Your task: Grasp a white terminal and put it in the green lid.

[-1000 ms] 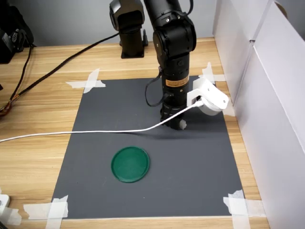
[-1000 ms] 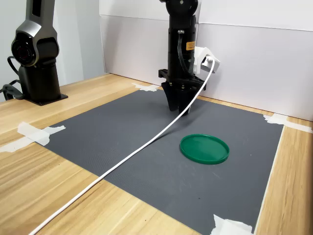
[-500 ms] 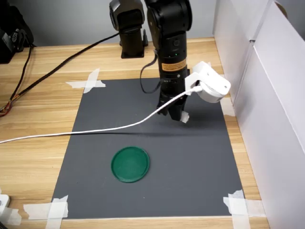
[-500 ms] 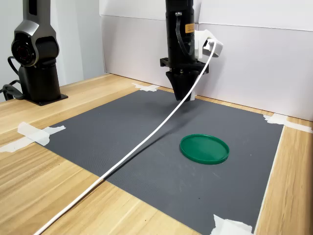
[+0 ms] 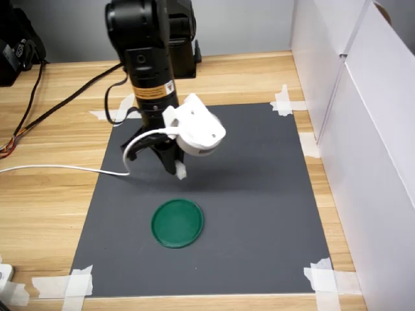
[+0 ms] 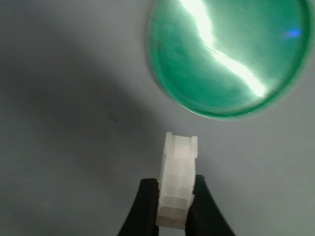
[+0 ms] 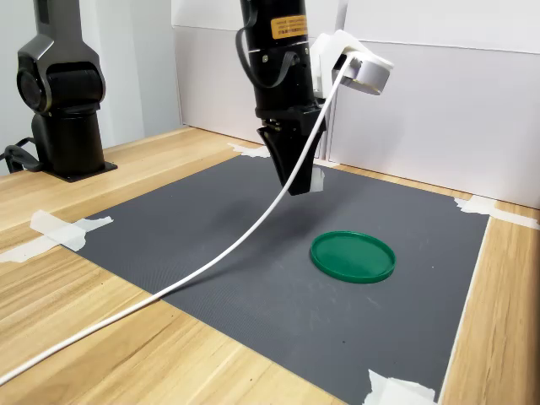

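Note:
The white terminal (image 6: 177, 182) is a small translucent block pinched between my black fingers (image 6: 147, 209); it also shows as a white speck at the fingertips in both exterior views (image 5: 181, 171) (image 7: 315, 179). My gripper (image 6: 173, 212) is shut on it and hangs above the grey mat, clear of the surface. The green lid (image 5: 177, 222) (image 7: 353, 256) (image 6: 229, 54) lies flat on the mat, a short way from the terminal and not under it.
A dark grey mat (image 5: 259, 194) is taped to the wooden table. A white camera housing (image 5: 198, 131) with a white cable (image 5: 58, 168) hangs off the wrist. White walls (image 5: 363, 129) stand at the first exterior view's right. A second black arm base (image 7: 63, 93) stands at the second exterior view's left.
The arm has lifted off the mat with the terminal and swung toward the first exterior view's left, ending near the green lid. The cable trailed along.

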Tool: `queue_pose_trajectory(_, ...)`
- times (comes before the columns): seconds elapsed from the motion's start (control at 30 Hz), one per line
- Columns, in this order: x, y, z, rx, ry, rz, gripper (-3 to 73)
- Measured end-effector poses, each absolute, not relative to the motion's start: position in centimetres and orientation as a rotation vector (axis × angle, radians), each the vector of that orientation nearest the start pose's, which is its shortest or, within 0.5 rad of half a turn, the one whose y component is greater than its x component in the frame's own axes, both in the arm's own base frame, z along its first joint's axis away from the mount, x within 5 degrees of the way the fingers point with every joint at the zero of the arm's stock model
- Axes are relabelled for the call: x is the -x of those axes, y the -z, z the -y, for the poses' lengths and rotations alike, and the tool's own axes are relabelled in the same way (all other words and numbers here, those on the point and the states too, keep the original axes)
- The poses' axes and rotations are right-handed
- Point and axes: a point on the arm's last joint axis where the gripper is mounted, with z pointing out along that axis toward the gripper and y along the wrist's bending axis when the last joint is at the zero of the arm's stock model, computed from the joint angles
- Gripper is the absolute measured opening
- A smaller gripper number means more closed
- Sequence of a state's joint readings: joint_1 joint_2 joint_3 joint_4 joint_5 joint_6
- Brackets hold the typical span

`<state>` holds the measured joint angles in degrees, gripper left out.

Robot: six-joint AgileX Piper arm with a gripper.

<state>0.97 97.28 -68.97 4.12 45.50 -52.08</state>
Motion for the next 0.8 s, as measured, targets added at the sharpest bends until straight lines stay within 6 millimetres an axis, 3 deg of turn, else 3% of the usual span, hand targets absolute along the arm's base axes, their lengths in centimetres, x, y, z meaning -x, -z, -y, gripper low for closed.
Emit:
queue_pose_trajectory(0.1, -35.6, -23.9, -0.1, 1.165, 0.157, -2.503, 8.7)
queue_pose_trajectory(0.37, -38.8, -24.8, -0.1, 1.107, 0.113, -2.552, 8.7)
queue_pose_trajectory(0.57, -40.6, -23.5, -0.1, 1.089, 0.089, -2.603, 8.7)
queue_pose_trajectory(0.8, -41.1, -21.4, -1.9, 1.235, 0.148, -2.617, 8.7)
